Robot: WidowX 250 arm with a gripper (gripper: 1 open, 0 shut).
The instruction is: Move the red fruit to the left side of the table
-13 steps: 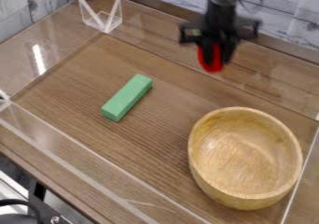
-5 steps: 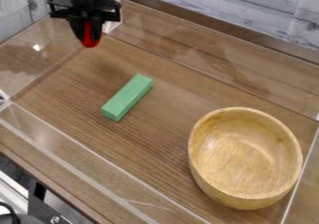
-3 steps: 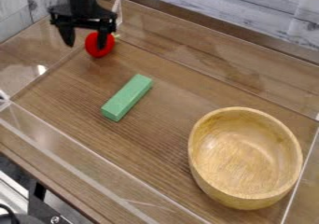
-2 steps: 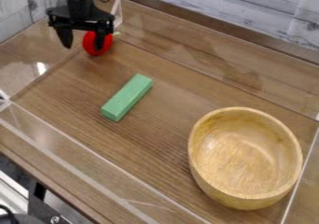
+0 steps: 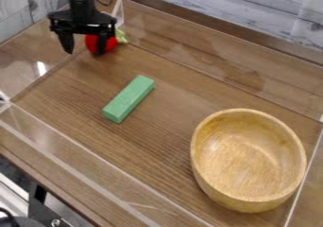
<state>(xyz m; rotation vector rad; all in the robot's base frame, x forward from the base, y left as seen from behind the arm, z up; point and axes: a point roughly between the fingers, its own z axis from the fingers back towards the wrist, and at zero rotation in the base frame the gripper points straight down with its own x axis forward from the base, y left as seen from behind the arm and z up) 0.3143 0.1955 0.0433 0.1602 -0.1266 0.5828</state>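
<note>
The red fruit (image 5: pixel 104 43), small and round, lies on the brown wood-grain table (image 5: pixel 190 98) at its far left, close to the back acrylic wall. My black gripper (image 5: pixel 83 39) hangs over that spot pointing down, its fingers spread open. The fruit sits at the gripper's right finger, partly hidden by it, and I cannot tell whether the finger touches it. Nothing is gripped between the fingers.
A green rectangular block (image 5: pixel 128 98) lies in the middle left of the table. A large wooden bowl (image 5: pixel 248 158) stands at the front right. Low clear acrylic walls (image 5: pixel 38 56) border the tabletop, with a clear corner bracket (image 5: pixel 101 16) at the back left.
The gripper carried the red fruit from the back right to the far left, lowered it and opened. The fruit now rests on the table and has rolled slightly right.
</note>
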